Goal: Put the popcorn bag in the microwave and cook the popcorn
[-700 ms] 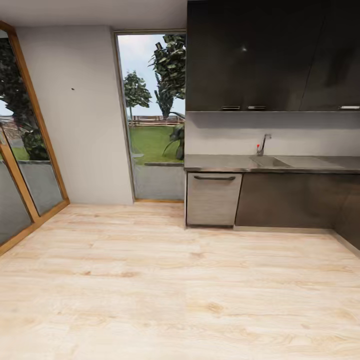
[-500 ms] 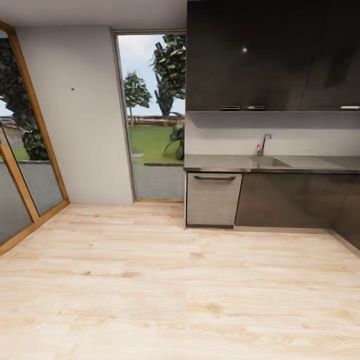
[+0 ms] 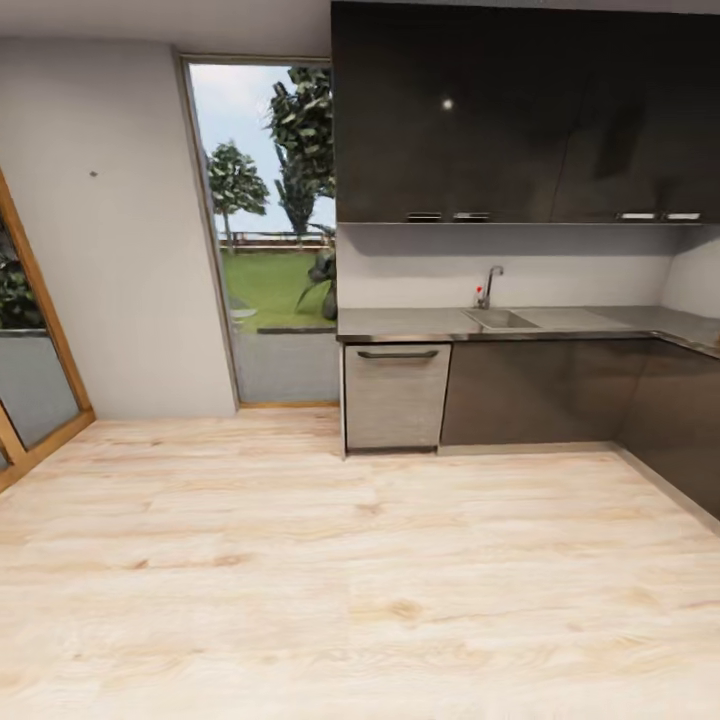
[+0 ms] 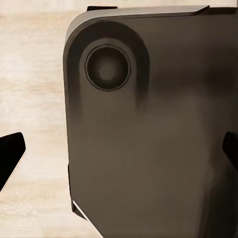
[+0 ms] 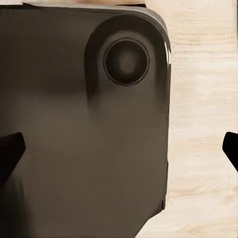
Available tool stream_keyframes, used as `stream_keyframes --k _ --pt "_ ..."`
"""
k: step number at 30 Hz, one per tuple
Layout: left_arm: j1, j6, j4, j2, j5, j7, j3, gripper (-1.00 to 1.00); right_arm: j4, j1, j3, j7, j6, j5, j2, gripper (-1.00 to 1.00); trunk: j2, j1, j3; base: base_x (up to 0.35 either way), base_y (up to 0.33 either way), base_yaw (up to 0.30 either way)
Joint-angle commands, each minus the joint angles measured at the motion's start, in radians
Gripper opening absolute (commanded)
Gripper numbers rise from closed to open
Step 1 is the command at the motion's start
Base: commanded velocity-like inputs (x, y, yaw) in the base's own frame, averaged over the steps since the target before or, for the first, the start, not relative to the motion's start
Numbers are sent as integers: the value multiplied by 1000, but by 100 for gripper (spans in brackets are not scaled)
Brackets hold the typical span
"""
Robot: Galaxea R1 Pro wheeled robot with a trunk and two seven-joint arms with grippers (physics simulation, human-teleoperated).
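Ahead across the plank floor [image 3: 330, 580], head cam: the countertop [image 3: 420, 323] runs along the kitchen's back wall w/ a sink [image 3: 498, 319] and tap [image 3: 489, 286], pale dishwasher front [image 3: 395, 395] under it, dark upper cabinets [image 3: 520, 110] above, tall window [image 3: 262, 230] beside.

Wrist cams match: left gripper [image 4: 119, 156] and right gripper [image 5: 121, 153] each point at the robot's dark base panel [image 4: 153, 134] over floor, fingertips spread wide apart at the frame edges.
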Motion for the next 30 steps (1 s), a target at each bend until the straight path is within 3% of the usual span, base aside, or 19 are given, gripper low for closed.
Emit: stream_keyframes --k 1,30 --pt "0 -2 0 0 1 0 1 100 2 0 -1 -1 -10 -2 0 100 0 0 -1 0 0 -282" --pt "0 -3 -3 -8 0 0 -1 100 6 0 -7 12 -19 -3 -4 100 0 0 -1 0 0 -286"
